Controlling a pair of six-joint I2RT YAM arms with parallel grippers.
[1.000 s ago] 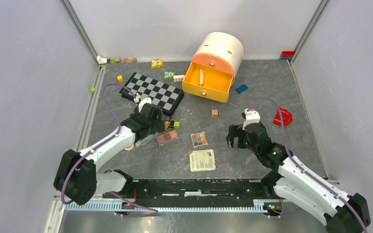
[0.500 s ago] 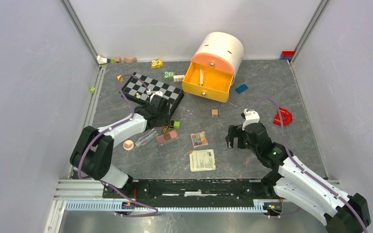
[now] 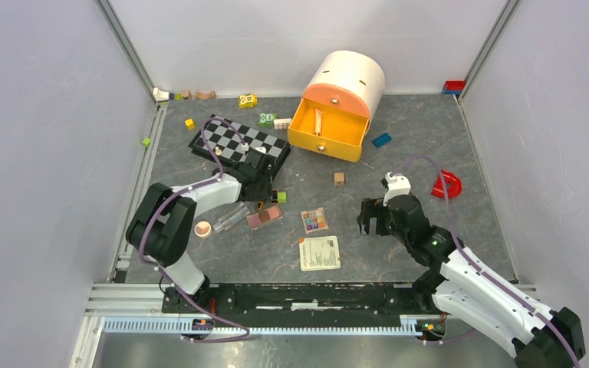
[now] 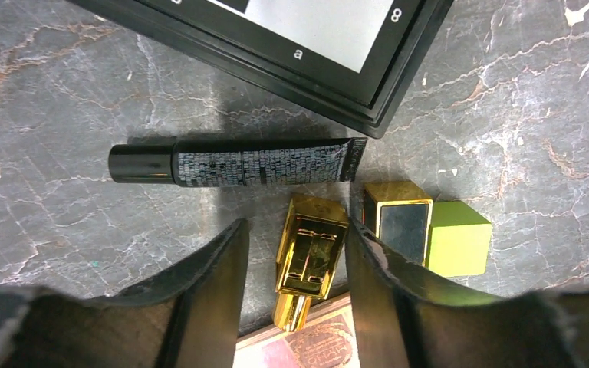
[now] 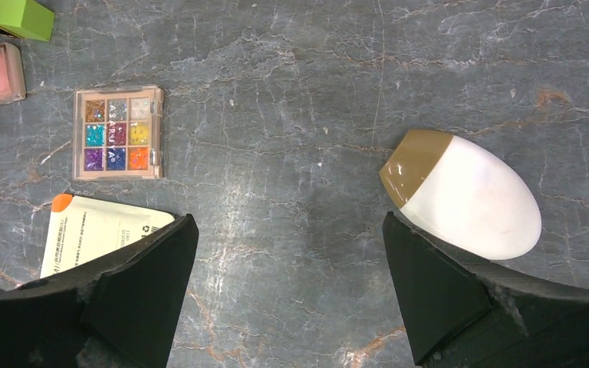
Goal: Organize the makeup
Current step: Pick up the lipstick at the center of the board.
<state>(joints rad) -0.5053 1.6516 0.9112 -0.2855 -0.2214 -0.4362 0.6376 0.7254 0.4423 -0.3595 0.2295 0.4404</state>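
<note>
My left gripper is low at the chessboard's near corner. In the left wrist view it is open, its fingers either side of a gold lipstick with a gap on each side. A black tube lies just beyond, and a gold-and-black case to the right. The pink palette lies under the lipstick's tip. My right gripper is open and empty over bare table. A white egg-shaped sponge lies by its right finger. The multicolour palette lies to its left, also in the right wrist view.
A peach compact and clear tube lie left of the pink palette. The chessboard, a green cube, a white packet, the open orange drawer unit, a wooden cube and a red piece also lie about.
My left arm has swung away from me and to the right, uncovering the compact and clear tube, and its gripper now sits by the chessboard's corner. The right arm has not moved.
</note>
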